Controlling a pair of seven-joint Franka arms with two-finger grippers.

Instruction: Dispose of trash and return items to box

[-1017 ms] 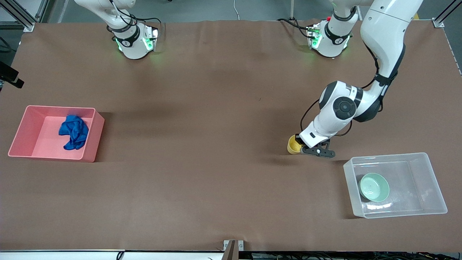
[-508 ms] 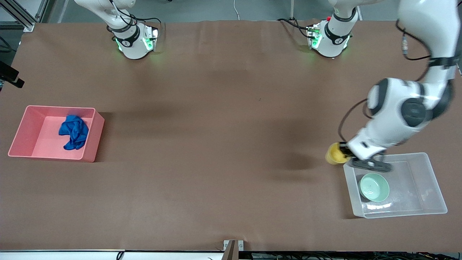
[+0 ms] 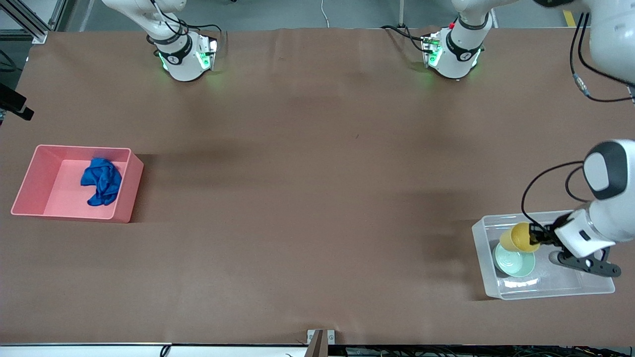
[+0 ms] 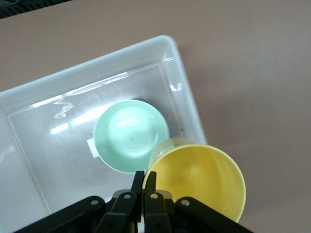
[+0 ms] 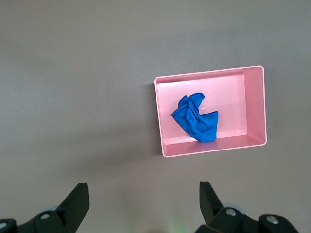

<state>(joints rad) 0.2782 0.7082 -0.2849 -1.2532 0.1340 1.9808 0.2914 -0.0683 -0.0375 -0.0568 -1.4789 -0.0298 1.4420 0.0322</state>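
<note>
**Cup over the box, one release left**

The pink bin (image 3: 30, 186) sits near the edge of the surface at my right arm's end, and the blue rag (image 3: 101, 181) lies crumpled inside it, against the wall toward the middle of the surface. I judge the trash step done. My right jaws (image 5: 143, 206) hang high over bare surface beside that bin, spread wide and holding nothing; that arm waits.

The middle of the surface carries nothing I need.

At my left arm's end, close to the corner nearest the front camera, stands the clear box (image 3: 590, 290). The mint-green bowl (image 3: 516, 263) already rests upright on its floor, toward the end wall that faces the middle of the surface. My left jaws (image 3: 535, 237) are pressed together on the wall of the yellow cup (image 3: 518, 237), pinching its rim, one finger inside and one outside. The cup is tilted, its mouth turned partly sideways, and it hangs in the air over the box, over the bowl's edge and the box's end wall.

So the step in hand is returning the cup, the last item out. As I judge it, the next move calls for bringing the cup lower and a little further in from the end wall, so that it falls clear of the rim, then parting the jaws. Released from this tilt it may roll or knock against the bowl.
</note>
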